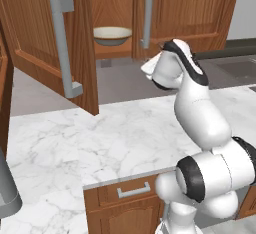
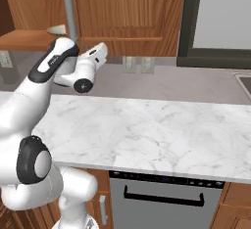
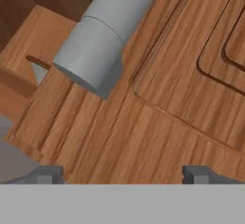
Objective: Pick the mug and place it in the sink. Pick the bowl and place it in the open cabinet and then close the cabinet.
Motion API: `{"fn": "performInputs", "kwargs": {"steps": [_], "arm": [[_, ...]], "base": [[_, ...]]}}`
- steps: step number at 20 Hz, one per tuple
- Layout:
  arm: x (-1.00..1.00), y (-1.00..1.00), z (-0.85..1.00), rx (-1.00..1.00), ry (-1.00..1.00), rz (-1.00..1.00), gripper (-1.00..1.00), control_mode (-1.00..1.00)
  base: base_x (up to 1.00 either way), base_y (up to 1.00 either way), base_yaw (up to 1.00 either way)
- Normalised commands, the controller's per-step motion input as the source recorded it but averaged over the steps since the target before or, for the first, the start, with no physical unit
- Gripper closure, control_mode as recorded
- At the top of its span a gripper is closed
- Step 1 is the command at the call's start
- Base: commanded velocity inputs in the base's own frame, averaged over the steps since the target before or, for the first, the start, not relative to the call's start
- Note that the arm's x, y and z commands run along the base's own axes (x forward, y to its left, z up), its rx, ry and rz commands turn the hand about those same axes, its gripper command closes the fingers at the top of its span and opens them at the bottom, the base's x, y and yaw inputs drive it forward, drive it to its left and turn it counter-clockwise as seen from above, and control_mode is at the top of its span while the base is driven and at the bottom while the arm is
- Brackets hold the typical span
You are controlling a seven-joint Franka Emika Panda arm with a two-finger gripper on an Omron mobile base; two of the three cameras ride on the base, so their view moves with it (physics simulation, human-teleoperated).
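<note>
Tool point(image 3: 124, 174) jaws apart, empty, facing cabinet point(image 3: 158, 113) door by its handle point(image 3: 95, 50).
Bowl point(image 1: 112, 35) is shelved; I still need the door shut. Mug probably sunk, can't confirm.

Wall cabinet point(image 1: 190, 8) hangs above and behind the tabletop point(image 1: 100, 138). Its left door point(image 1: 50, 38) stands swung open toward the front, bar handle point(image 1: 64, 45) on its outer face. The bowl point(image 1: 112, 35) sits on the shelf point(image 1: 112, 48) inside the open compartment, just left of the right door's handle point(image 1: 147, 15). The arm's hand is raised before the right door, near that handle's lower end. A drawer point(image 1: 132, 190) sits below the tabletop's front edge.
</note>
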Motion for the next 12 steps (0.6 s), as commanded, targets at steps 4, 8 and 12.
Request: {"fn": "performInputs", "kwargs": {"steps": [4,8,12], "arm": [[0.93,-0.06,0.42,0.03,0.62,-0.11,-1.00,-1.00],[0.95,-0.18,0.57,0.07,0.62,-0.06,-1.00,-1.00],[0.80,-0.05,0.45,0.07,0.38,-0.03,-1.00,-1.00]], "base": [[0.00,0.00,0.00],[0.00,0.00,0.00],[0.00,0.00,0.00]]}}
